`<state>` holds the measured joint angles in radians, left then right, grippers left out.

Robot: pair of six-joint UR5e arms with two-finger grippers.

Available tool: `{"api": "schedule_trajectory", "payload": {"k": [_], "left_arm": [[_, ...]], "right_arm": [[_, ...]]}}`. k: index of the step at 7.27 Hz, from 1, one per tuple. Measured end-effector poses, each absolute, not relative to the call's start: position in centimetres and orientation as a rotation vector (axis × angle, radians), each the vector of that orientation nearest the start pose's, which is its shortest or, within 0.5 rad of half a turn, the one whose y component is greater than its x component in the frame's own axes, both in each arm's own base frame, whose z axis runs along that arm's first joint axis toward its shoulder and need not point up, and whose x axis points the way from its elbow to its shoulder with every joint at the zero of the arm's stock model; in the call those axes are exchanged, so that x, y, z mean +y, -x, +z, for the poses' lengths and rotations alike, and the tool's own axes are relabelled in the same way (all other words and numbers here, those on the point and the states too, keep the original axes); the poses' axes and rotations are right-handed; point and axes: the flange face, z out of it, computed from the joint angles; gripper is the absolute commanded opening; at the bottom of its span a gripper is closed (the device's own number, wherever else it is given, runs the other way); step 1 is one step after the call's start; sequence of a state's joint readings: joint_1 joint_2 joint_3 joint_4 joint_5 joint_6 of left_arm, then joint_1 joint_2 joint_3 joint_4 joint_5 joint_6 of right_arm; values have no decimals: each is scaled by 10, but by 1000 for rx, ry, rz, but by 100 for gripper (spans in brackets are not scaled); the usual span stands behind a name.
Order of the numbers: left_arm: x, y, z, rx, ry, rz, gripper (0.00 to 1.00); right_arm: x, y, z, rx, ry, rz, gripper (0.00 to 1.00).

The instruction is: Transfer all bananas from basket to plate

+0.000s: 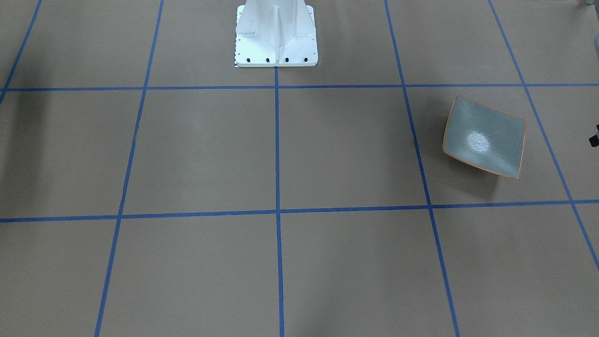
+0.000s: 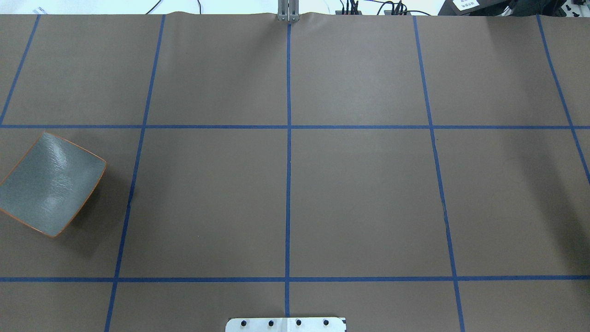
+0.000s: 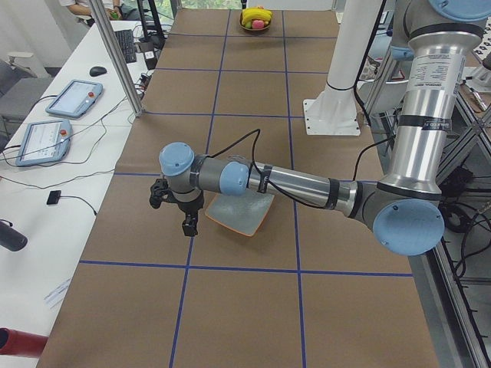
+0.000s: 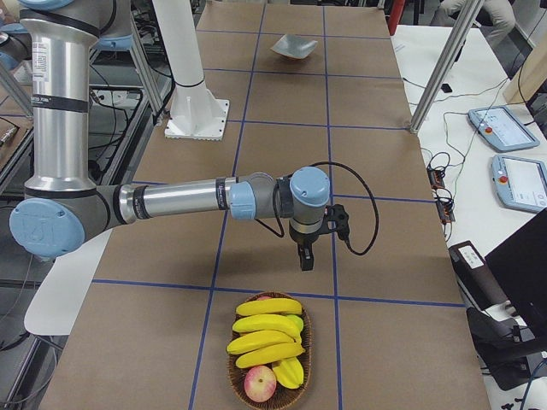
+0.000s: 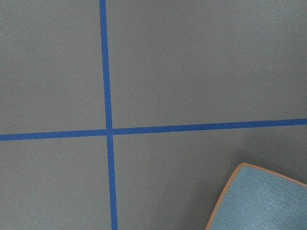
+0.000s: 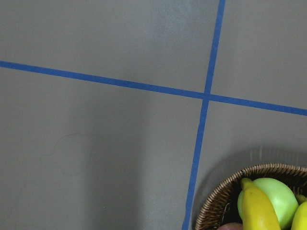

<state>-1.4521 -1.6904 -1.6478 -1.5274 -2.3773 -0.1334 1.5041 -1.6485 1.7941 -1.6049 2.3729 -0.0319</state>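
Observation:
The bananas (image 4: 267, 325) lie stacked in a woven basket (image 4: 232, 363) at the table's end on my right. One banana (image 6: 259, 207) and the basket rim (image 6: 218, 191) show at the bottom right of the right wrist view. The grey-green plate (image 2: 50, 184), orange-rimmed, sits bare on my left side (image 1: 484, 136); its corner (image 5: 261, 201) appears in the left wrist view. My left gripper (image 3: 189, 225) hangs above the table just beside the plate (image 3: 239, 213). My right gripper (image 4: 305, 259) hovers just short of the basket. I cannot tell whether either is open or shut.
A red apple (image 4: 261, 384) and a green fruit (image 6: 273, 194) share the basket. The white robot pedestal (image 1: 276, 35) stands at the table's middle edge. Blue tape lines grid the brown table. Tablets (image 4: 517, 154) and cables lie on the side bench.

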Motion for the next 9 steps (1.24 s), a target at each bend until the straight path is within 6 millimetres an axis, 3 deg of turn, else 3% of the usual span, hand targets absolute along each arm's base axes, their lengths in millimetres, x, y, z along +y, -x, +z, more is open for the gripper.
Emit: {"api": "schedule_trajectory", "payload": {"k": [4,9], "left_arm": [[-529,-2,561,817,-57,56,100],[-529,-3,563,817,-54,59,100]], "right_arm": [[-457,-28,593,-801,-164,-177,100],[-451,-24,604,-809,-162,-185,100]]}}
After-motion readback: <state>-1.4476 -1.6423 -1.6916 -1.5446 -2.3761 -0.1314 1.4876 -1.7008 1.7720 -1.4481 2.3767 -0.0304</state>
